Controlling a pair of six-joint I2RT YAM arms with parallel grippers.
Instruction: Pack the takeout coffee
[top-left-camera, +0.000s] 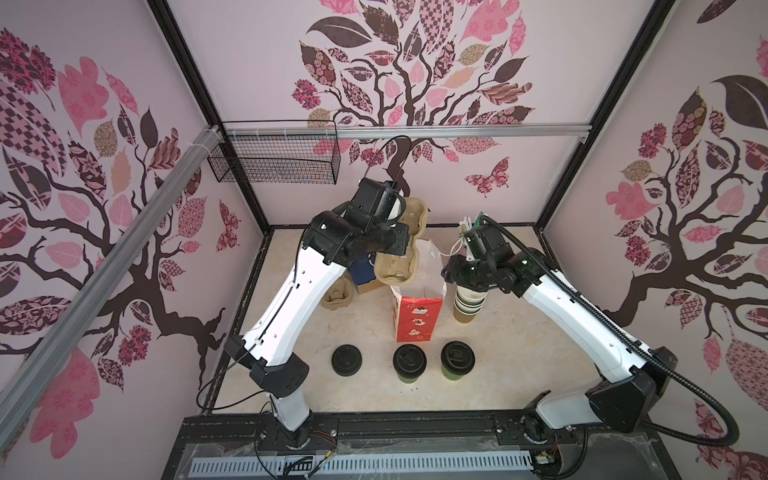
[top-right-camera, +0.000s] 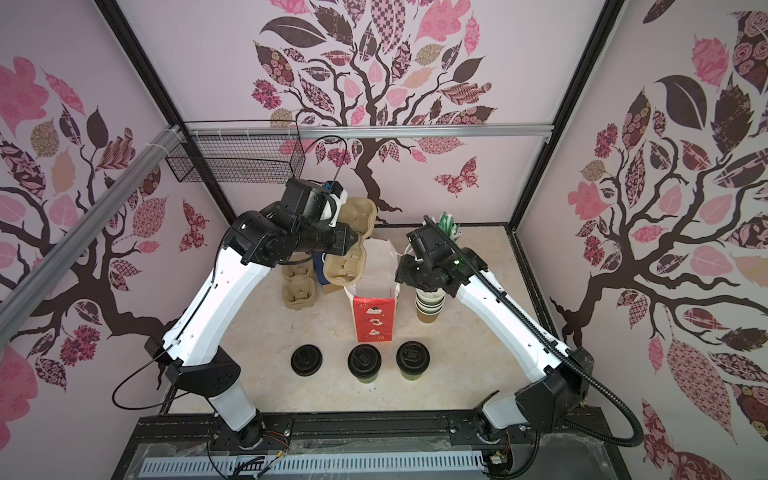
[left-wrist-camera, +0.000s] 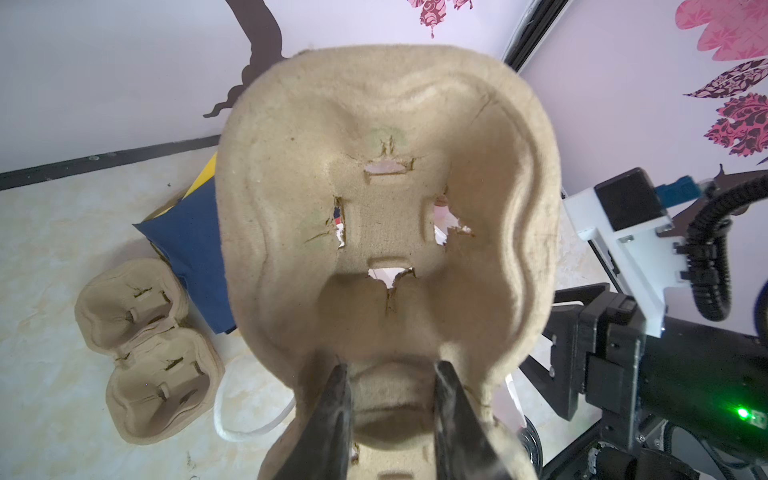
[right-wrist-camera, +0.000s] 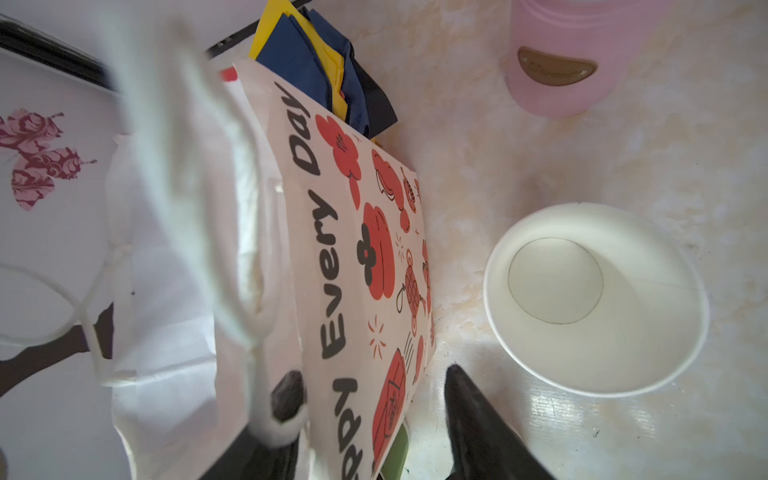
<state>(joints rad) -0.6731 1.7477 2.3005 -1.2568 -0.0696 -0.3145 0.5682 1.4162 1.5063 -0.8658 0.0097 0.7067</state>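
Note:
The takeout coffee stands as two black-lidded cups side by side near the table's front, one (top-left-camera: 409, 362) (top-right-camera: 364, 360) to the left of the other (top-left-camera: 457, 359) (top-right-camera: 412, 358). Behind them a red and white paper bag (top-left-camera: 417, 320) (right-wrist-camera: 353, 249) stands upright with its mouth wide. My left gripper (left-wrist-camera: 390, 370) is shut on the middle ridge of a brown pulp cup carrier (left-wrist-camera: 386, 208) (top-left-camera: 397, 264), holding it in the air over the bag's back edge. My right gripper (right-wrist-camera: 372, 376) is open astride the bag's right wall, one finger inside and one outside.
A loose black lid (top-left-camera: 347, 360) lies left of the lidded cups. Nested lidless cups (top-left-camera: 468, 305) (right-wrist-camera: 594, 299) stand right of the bag. A second pulp carrier (top-left-camera: 338, 295) (left-wrist-camera: 145, 353) and blue and yellow napkins (right-wrist-camera: 324, 70) lie behind left. A pink holder (right-wrist-camera: 557, 58) stands at the back.

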